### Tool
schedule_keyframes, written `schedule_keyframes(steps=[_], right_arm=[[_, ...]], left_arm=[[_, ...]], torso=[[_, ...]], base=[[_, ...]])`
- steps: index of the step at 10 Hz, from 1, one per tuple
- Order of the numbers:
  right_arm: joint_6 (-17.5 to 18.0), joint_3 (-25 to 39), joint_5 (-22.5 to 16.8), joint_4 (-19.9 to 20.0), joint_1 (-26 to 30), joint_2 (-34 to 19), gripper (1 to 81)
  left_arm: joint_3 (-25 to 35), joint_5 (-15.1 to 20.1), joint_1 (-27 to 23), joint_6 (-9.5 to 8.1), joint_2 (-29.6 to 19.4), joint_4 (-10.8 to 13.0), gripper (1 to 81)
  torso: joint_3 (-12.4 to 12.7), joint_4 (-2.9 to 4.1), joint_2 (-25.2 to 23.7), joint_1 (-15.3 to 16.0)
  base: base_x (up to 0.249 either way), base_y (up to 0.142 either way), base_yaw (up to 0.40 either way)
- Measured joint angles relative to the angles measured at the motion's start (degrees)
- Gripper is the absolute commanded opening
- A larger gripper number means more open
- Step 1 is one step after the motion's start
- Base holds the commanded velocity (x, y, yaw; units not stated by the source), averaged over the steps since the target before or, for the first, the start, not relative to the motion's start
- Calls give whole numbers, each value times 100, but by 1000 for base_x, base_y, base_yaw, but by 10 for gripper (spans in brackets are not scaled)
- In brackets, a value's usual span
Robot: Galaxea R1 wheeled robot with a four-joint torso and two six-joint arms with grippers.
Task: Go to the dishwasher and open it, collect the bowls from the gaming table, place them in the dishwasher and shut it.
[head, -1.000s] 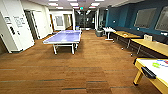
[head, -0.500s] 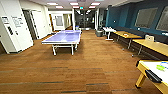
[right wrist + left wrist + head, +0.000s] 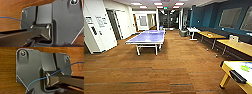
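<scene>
In the head view there is one gaming table (image 3: 238,75) – yellow, with a white top and a black end slot – at the lower right edge of the room, and one blue ping-pong table (image 3: 147,37) stands farther away on the wooden floor (image 3: 166,72), left of centre. Along the dark blue wall on the right I count two wooden surfaces (image 3: 210,35) (long desks, one behind the other). In the wrist views a dark grey metal bracket fills most of each picture – so how far the gaming table lies from it I cannot tell, and also not if it is wide or narrow.

No legible text; white wall (image 3: 99,30) notices (image 3: 101,22) too blurred.
</scene>
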Motion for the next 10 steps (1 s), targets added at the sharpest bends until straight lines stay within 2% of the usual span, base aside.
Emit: schedule_keyframes(steps=[5, 10], right_arm=[[0, 0, 0, 0, 2, 0, 811], [0, -5, 11, 2, 33, -13, 811]], left_arm=[[0, -2, 0, 0, 0, 0, 811], [0, 48, 60, 0, 2, 0, 811]], torso=[[0, 0, 0, -2], [0, 0, 0, -3]], base=[[0, 0, -37], [0, 0, -232]])
